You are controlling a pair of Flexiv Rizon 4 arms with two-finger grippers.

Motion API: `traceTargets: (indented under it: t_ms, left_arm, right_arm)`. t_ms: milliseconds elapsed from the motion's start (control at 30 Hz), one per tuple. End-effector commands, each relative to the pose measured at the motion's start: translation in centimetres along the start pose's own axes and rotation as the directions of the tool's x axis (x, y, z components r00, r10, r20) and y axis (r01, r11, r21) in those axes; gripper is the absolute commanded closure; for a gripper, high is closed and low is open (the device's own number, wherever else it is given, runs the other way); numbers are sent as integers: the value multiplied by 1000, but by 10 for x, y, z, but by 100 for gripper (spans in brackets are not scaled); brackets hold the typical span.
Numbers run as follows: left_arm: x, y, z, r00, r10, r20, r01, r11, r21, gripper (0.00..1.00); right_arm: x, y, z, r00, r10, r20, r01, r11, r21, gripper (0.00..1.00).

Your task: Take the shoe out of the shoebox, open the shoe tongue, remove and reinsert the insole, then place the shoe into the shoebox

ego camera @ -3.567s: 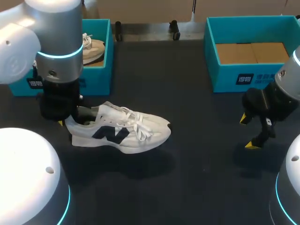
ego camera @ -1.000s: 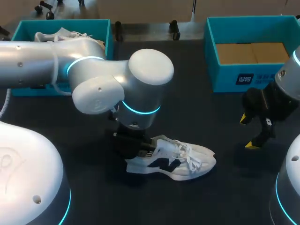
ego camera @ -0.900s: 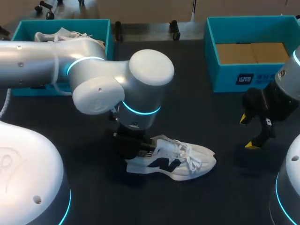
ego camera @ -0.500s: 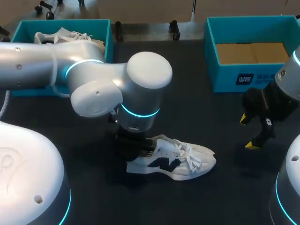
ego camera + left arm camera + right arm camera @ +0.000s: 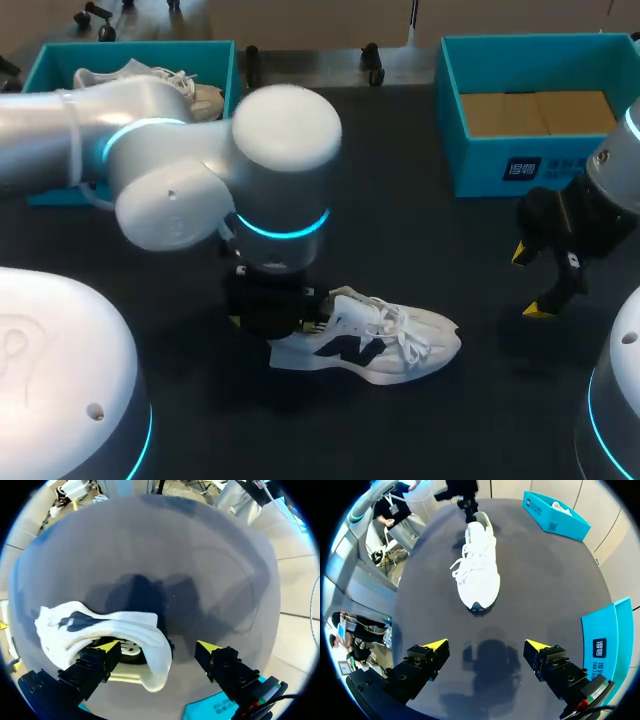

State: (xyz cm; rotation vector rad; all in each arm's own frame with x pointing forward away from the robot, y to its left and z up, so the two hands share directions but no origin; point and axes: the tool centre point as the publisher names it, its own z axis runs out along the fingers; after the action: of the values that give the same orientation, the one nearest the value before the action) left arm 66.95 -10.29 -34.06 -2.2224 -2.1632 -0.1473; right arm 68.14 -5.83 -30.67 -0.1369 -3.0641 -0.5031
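White sneaker (image 5: pixel 380 345) stands on its sole mid-desk (image 5: pixel 420 230), toe toward the right arm. Left jaws wide, straddling the heel: one tip over the shoe opening, the other outside, clear of the heel. Right jaws wide, hovering above the desk, well apart from sneaker.

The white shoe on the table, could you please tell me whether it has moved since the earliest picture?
Yes. The shoe was carried right and toward the near edge and set down, away from the left shoebox.
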Motion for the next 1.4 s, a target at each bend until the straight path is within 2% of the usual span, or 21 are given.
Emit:
traceTargets:
  t_ms: [33, 67, 133, 267, 367, 533, 567, 600, 1100, 1167, 1233, 1400]
  left_arm:
    - [38, 4, -27, 975, -85, 205, 66, 993, 97, 0]
    - [43, 4, -30, 960, -106, 259, 71, 987, 141, 0]
    - [51, 5, -32, 941, -173, 290, 128, 977, 169, 0]
    - [68, 5, -32, 874, -301, 382, 206, 940, 271, 0]
    - [79, 0, -33, 825, -401, 398, 274, 900, 340, 0]
    - [97, -7, -34, 738, -569, 362, 385, 796, 466, 0]
    - [98, -7, -34, 741, -567, 360, 380, 796, 472, 0]
    - [98, -7, -34, 765, -556, 325, 401, 806, 435, 0]
    - [98, -7, -34, 765, -556, 325, 401, 806, 435, 0]
    - [97, -8, -23, 710, -628, 317, 463, 756, 462, 0]
    - [100, -5, -15, 659, -685, 309, 486, 702, 520, 0]
    - [121, 4, -1, 517, -809, 282, 515, 556, 653, 0]
  right_arm:
    - [1, 0, 1, 1000, 1, 2, -1, 1000, 2, 0]
    - [1, 0, 1, 1000, 1, 2, -1, 1000, 2, 0]
    - [1, 0, 1, 1000, 1, 2, -1, 1000, 2, 0]
    - [1, 0, 1, 1000, 1, 2, -1, 1000, 2, 0]
    - [1, 0, 1, 1000, 1, 2, -1, 1000, 2, 0]
    - [1, 0, 1, 1000, 1, 2, -1, 1000, 2, 0]
    - [1, 0, 1, 1000, 1, 2, -1, 1000, 2, 0]
    - [1, 0, 1, 1000, 1, 2, -1, 1000, 2, 0]
    - [1, 0, 1, 1000, 1, 2, -1, 1000, 2, 0]
    - [1, 0, 1, 1000, 1, 2, -1, 1000, 2, 0]
    - [1, 0, 1, 1000, 1, 2, -1, 1000, 2, 0]
    - [1, 0, 1, 1000, 1, 2, -1, 1000, 2, 0]
